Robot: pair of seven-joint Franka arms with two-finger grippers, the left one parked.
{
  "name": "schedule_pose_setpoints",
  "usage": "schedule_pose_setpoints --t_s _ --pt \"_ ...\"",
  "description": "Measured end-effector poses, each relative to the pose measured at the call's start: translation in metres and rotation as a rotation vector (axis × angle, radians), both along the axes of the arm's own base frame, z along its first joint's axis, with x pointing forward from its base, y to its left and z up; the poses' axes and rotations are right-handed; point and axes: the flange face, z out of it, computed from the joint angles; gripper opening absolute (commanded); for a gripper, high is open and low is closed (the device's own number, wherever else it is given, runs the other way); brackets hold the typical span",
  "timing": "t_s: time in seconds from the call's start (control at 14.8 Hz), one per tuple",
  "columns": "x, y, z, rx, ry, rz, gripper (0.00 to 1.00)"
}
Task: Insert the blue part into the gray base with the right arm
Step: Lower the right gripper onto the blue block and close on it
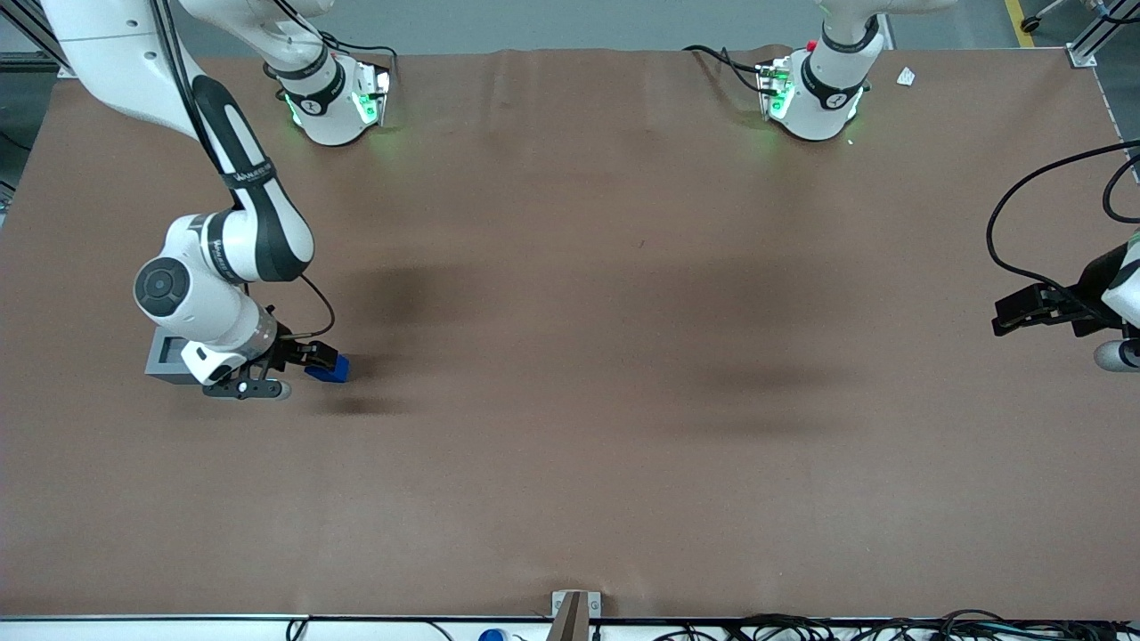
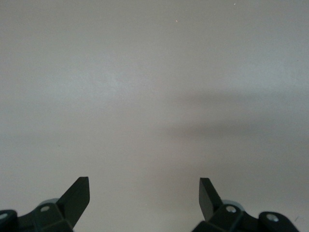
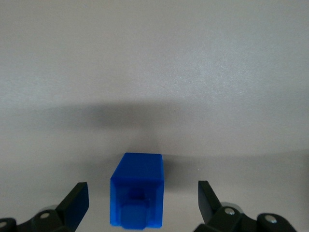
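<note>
The blue part [image 1: 330,368] lies on the brown table toward the working arm's end. Seen from the right wrist, the blue part [image 3: 137,191] rests between the two black fingertips with its stepped knob pointing at the camera and a clear gap on each side. My right gripper [image 3: 143,199] is open and hovers above it; from the front the gripper [image 1: 307,361] shows at the part. The gray base [image 1: 166,357] stands beside the gripper, mostly hidden under the white wrist of the right arm [image 1: 214,294].
The two arm bases [image 1: 334,98] [image 1: 815,93] stand along the table edge farthest from the front camera. A small white scrap [image 1: 906,77] lies near the second one. Cables run along the table's near edge [image 1: 802,623].
</note>
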Motion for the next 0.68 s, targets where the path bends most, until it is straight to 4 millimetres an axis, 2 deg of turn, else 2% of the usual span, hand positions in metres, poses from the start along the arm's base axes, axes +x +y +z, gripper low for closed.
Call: schedule_pose_setpoints --t_s 0.2,0.68 --pt "-0.0024 -0.0005 -0.0138 -0.001 0.007 -0.003 0.96" --pt "-0.0034 -0.0005 -0.0160 0.000 0.012 -0.026 0.76"
